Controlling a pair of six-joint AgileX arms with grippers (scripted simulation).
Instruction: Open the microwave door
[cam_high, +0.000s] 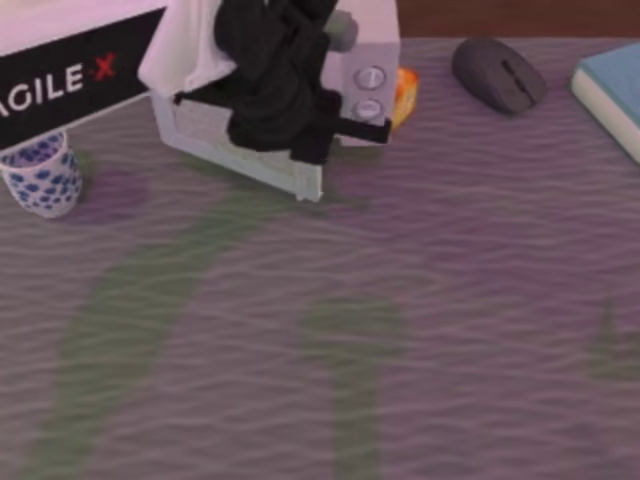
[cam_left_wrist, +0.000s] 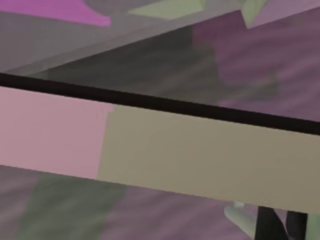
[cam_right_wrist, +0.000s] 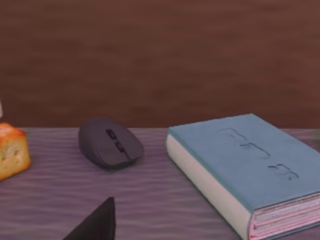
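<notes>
The microwave (cam_high: 365, 60) stands at the far edge of the worktop (cam_high: 400, 330), at about 12 o'clock in the top view, slightly left of centre. Its knob panel with two round silver knobs faces the viewer on its right side. The microwave door (cam_high: 250, 155) is swung partly outward: its free edge points toward 4 o'clock, ending near the middle of the worktop's far half, while its other end stays by the microwave's left side.

The left arm's hand (cam_high: 300, 135) is a dark mass over the microwave's front, right above the door's top edge near its free end. Whether its fingers are apart, together or clamped on the door cannot be told from these pictures. The left wrist view shows a broad pale band with a dark strip along it, close to the lens.

The right hand does not appear in the top view; only a dark tip shows in the right wrist view, its state unreadable.

A dark computer mouse (cam_high: 497, 73) lies at 1 o'clock, a blue book (cam_high: 612, 92) at 2 o'clock, and an orange piece of bread (cam_high: 403, 95) just beside the microwave's right side. A blue-patterned cup (cam_high: 42, 175) stands at 10 o'clock.
</notes>
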